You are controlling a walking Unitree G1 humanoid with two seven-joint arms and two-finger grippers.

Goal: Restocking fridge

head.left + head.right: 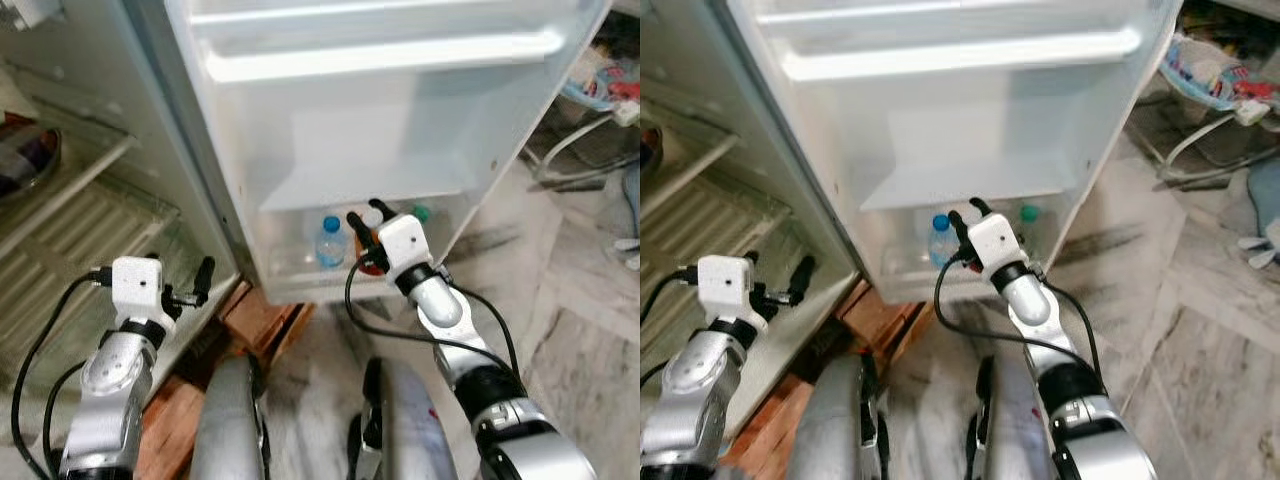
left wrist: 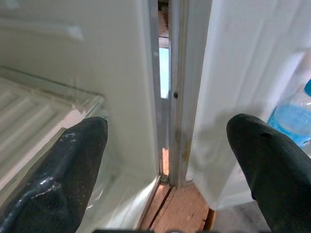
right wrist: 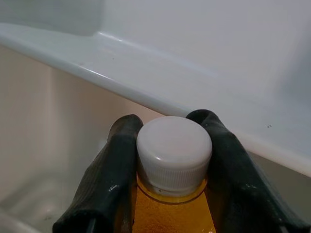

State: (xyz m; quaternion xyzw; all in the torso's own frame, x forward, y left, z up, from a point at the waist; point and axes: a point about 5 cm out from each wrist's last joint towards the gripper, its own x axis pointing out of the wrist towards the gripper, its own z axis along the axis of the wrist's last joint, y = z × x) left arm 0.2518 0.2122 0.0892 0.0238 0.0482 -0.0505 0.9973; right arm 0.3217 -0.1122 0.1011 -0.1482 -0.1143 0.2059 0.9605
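Orange bottle [image 3: 173, 194] is pinched at the neck by right gripper [image 3: 172, 160] over door bin [image 1: 290, 262] — could be tipped onto blue-capped bottle [image 1: 331, 243] if released early; left gripper [image 2: 167, 160] is spread, idle.

Marbled grey-white stone floor [image 1: 560, 330]. Reddish wooden pallet [image 1: 262, 322] lies on the floor under the appliance's front edge. Pale tube frame and heaped colourful clutter [image 1: 1210, 68] sit at far right. Light is even and diffuse.
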